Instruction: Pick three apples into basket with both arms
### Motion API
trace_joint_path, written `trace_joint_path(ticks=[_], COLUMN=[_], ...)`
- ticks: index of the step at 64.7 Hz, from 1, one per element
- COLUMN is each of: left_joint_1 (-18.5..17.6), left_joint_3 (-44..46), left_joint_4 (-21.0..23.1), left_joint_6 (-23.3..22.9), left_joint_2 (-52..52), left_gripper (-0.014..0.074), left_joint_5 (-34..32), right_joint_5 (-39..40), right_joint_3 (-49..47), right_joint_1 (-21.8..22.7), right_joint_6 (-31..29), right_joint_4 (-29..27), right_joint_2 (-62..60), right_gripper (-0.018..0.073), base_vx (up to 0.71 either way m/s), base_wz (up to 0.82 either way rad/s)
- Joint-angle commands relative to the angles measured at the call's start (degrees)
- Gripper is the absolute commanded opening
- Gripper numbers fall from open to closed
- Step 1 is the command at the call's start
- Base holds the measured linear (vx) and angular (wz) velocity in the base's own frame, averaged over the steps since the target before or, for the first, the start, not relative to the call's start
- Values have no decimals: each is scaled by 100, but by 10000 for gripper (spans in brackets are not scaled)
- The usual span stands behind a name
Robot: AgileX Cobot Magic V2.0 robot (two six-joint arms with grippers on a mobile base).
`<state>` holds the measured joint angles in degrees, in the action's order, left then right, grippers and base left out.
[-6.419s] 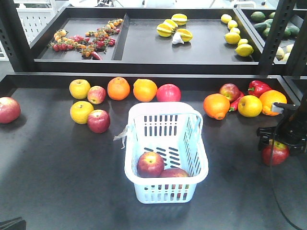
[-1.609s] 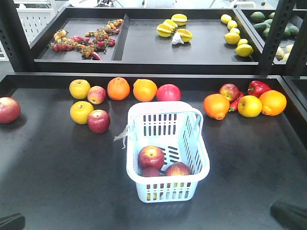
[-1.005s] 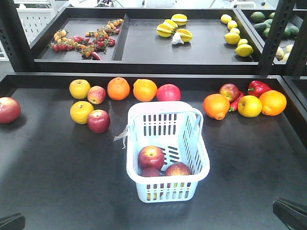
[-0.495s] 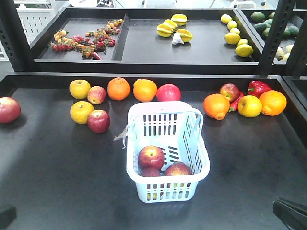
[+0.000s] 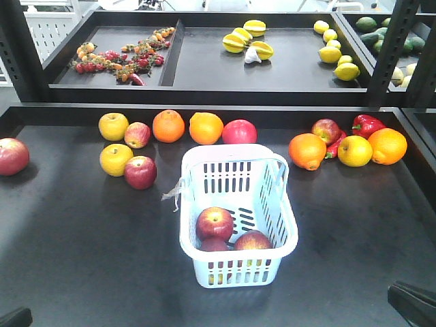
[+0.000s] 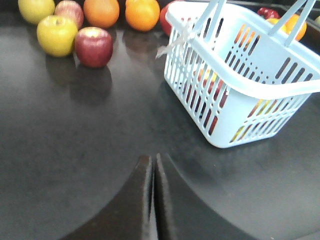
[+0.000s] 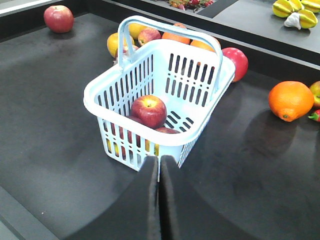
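Note:
The pale blue basket (image 5: 285,235) stands mid-table with three red apples in it. One apple (image 5: 214,223) lies on top, a second (image 5: 253,240) beside it, a third (image 5: 213,244) is half hidden under them. In the right wrist view my right gripper (image 7: 160,159) is shut and empty, well away from the basket (image 7: 100,102), off to its front right. My left gripper (image 6: 152,161) is shut on nothing, left of the basket (image 6: 260,75). In the front view only black corners of the left arm (image 5: 13,318) and right arm (image 5: 412,304) show.
Loose fruit lies behind the basket: a red apple (image 5: 139,172), yellow apples (image 5: 116,159), oranges (image 5: 168,125), another red apple (image 5: 12,155) far left, and an orange (image 5: 307,150) with a red pepper (image 5: 368,125) at right. An upper shelf (image 5: 204,65) holds small fruit, and black posts (image 5: 390,48) flank it.
The red apple once under my right gripper at the table's right is gone; a third apple lies in the basket, which shifted slightly. The right arm has drawn back to the bottom-right corner.

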<state>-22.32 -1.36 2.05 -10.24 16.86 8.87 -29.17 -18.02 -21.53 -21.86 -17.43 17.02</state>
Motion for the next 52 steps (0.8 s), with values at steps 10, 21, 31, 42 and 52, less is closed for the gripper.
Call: trace_joint_path(ticks=[10, 21, 31, 42, 52], left_joint_1=[671, 1491, 2122, 2601, 2850], left_joint_3=[-144, -144, -144, -144, -144], left_joint_4=[-149, -166, -166, -140, -98], left_joint_6=[408, 523, 904, 992, 1024], left_joint_2=[-343, -1120, -1686, -1849, -1849], left_gripper=[-6, -6, -6, -6, -6], left_joint_5=[-601, -489, -474, -503, -515], right_joint_5=[384, 384, 384, 384, 384], right_joint_3=[-158, -158, -158, -158, -158], right_joint_1=[25, 25, 25, 25, 25], right_joint_6=[-4, -4, -4, -4, -4], right_joint_4=[-18, -18, -44, -87, -93], right_joint_2=[38, 38, 38, 43, 43], right_gripper=[-4, -4, -4, -4, -4], base_vx=[0, 0, 0, 0, 0], base_wz=[0, 0, 0, 0, 0])
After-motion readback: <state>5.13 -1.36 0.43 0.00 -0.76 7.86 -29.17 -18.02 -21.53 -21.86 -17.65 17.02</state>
